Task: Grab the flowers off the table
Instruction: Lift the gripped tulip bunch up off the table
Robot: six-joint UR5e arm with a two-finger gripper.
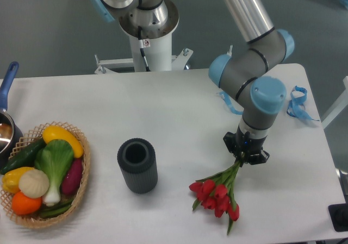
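Observation:
The flowers (217, 194), red tulips on thin green stems, hang from my gripper (243, 157) at the right of the white table (163, 108). The fingers are shut on the upper end of the stems. The red heads point down and to the left, low over the tabletop near its front edge; whether they still touch it I cannot tell.
A dark ribbed cylinder (137, 165) stands upright left of the flowers. A wicker basket (41, 173) of vegetables sits at the front left, with a blue-handled pot (6, 122) behind it. Curled blue ribbon strips (298, 104) lie at the right edge. The robot base (147, 26) rises behind the table.

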